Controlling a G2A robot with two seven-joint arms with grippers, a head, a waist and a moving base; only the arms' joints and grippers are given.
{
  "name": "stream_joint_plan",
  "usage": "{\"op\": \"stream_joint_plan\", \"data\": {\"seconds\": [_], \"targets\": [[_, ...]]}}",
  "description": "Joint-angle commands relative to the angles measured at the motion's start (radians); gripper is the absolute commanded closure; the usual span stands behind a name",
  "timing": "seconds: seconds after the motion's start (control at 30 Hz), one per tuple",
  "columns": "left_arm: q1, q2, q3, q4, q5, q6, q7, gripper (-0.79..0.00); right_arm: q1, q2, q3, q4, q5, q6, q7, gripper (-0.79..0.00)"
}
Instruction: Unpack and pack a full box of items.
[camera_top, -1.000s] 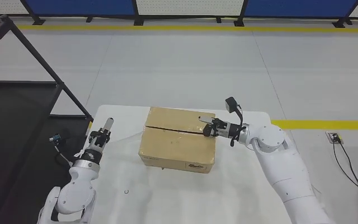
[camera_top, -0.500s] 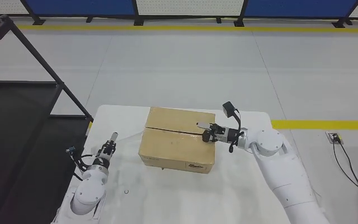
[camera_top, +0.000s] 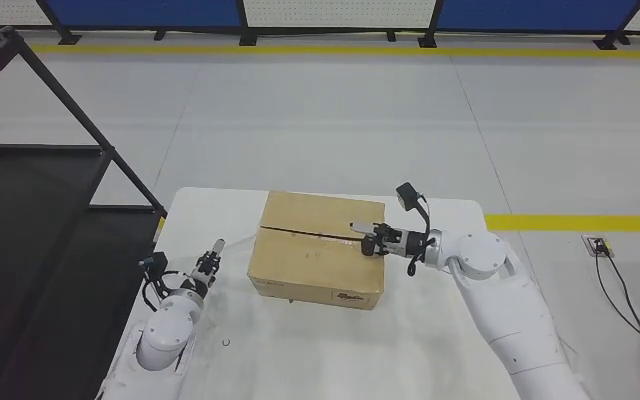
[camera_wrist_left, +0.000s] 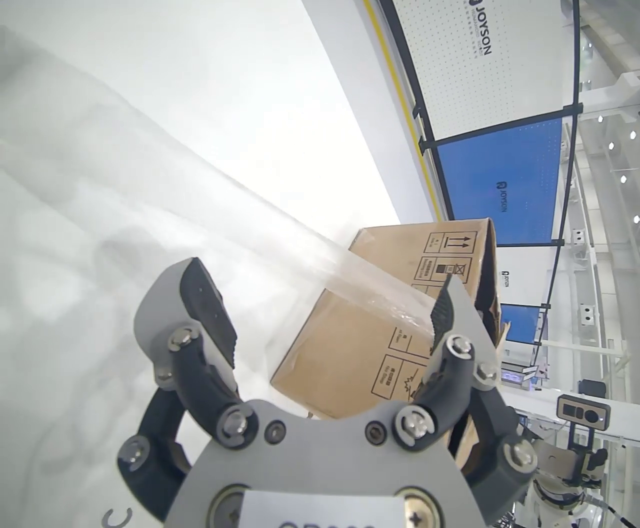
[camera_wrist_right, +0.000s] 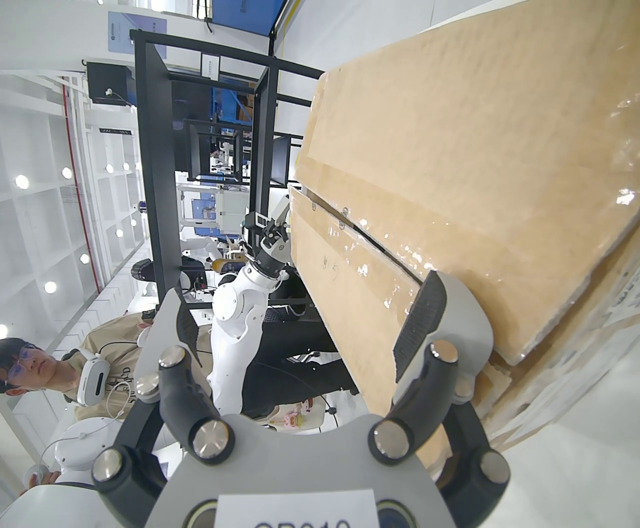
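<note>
One white table (camera_top: 400, 330) bears one brown box (camera_top: 318, 250) at its middle, both top flaps down with a thin seam between them. Two grippers attend it. The right gripper (camera_top: 362, 232) is at the box's right end, level with the top, spread wide and empty; one finger (camera_wrist_right: 420, 315) lies by the flap edge beside the seam, and I cannot tell whether it touches. The left gripper (camera_wrist_left: 324, 295) hangs low over the table near the box's left end, apart from it, also spread and empty. One small C-shaped ring (camera_top: 227, 343) lies on the table, well apart from the box
</note>
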Motion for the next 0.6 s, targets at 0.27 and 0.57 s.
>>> {"op": "stream_joint_plan", "data": {"seconds": [0.27,0.57], "targets": [[-0.088,-0.012,0.021,0.120,-0.115,-0.059,-0.059,-0.785,-0.013,0.010,0.000,-0.029,0.001,0.009,-0.005,-0.785],[-0.152,-0.025,0.000,0.210,-0.291,-0.064,-0.081,-0.785,-0.015,0.017,-0.004,-0.041,0.005,0.016,-0.007,-0.785]]}}
